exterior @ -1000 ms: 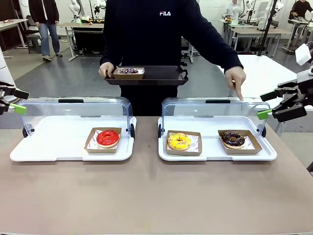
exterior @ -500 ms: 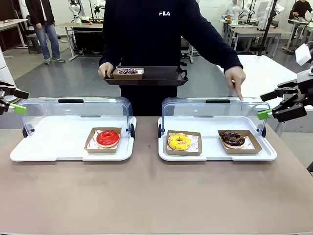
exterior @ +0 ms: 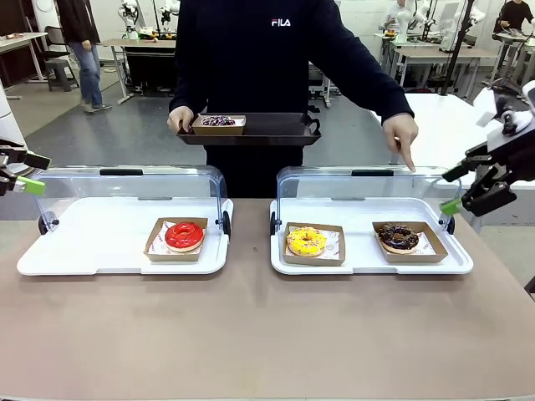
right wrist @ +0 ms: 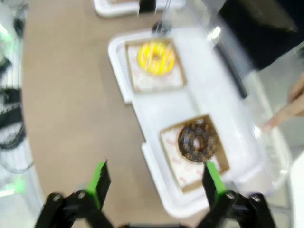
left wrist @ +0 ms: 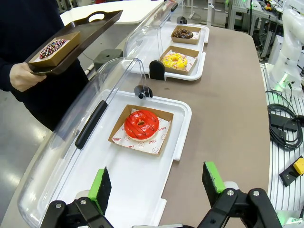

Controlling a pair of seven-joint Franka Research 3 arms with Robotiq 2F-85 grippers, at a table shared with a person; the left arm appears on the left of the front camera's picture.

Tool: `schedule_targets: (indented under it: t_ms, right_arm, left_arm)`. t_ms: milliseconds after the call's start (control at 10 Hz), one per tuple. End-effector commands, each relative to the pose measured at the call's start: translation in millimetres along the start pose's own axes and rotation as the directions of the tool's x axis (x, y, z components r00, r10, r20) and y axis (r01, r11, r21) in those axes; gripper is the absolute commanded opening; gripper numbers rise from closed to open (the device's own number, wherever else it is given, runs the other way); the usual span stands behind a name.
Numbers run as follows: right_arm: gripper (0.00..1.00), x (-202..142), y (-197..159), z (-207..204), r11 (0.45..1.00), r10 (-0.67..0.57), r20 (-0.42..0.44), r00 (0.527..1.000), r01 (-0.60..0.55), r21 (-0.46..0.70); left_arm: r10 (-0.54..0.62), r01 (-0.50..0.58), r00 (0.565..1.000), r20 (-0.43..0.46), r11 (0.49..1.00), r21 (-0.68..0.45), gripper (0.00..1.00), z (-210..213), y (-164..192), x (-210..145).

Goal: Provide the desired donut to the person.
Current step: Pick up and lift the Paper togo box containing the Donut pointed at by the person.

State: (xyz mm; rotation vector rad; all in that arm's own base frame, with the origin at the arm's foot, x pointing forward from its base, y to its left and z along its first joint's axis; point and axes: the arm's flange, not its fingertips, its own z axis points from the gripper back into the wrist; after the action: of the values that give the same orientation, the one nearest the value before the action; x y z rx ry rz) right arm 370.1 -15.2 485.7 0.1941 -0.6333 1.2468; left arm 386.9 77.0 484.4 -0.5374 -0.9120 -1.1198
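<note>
While the person's hand (exterior: 403, 134) marks the chocolate donut (exterior: 398, 237), the right gripper (exterior: 451, 191) — open, like the left gripper (exterior: 33, 173) — has tipped toward it.

The front view looks across the table (exterior: 251, 334) from the robot's side, slightly downward, facing the person (exterior: 251, 58) at the far edge, with the left tray (exterior: 100, 242) and right tray (exterior: 359, 251) whole. The left wrist view sits high over the left tray's end, looking along the table to the right tray. The right wrist view, blurred, looks steeply down on that tray from nearer. All three share the yellow donut (right wrist: 156, 58) and chocolate donut (right wrist: 197, 141).
</note>
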Motion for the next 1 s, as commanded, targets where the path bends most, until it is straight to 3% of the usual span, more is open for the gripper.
schedule_targets:
  t_ms: [0,200,500,900]
  right_arm:
    - [1.00,-7,-9,-19,0.991,0.080,-0.188,0.979,-0.057,0.125]
    - [1.00,-21,-31,-53,0.979,0.133,-0.244,0.961,-0.088,0.187]
    - [1.00,-61,-62,-98,0.955,0.265,-0.244,0.933,-0.219,0.197]
    - [1.00,-70,-84,-141,0.956,0.262,-0.234,0.936,-0.218,0.198]
  left_arm:
    - [0.001,-0.001,1.000,0.003,1.000,0.001,1.00,1,0,-1]
    - [0.001,-0.001,1.000,0.003,1.000,0.001,1.00,1,0,-1]
    - [0.001,-0.001,1.000,0.003,1.000,0.001,1.00,1,0,-1]
    - [0.001,-0.001,1.000,0.003,1.000,0.001,1.00,1,0,-1]
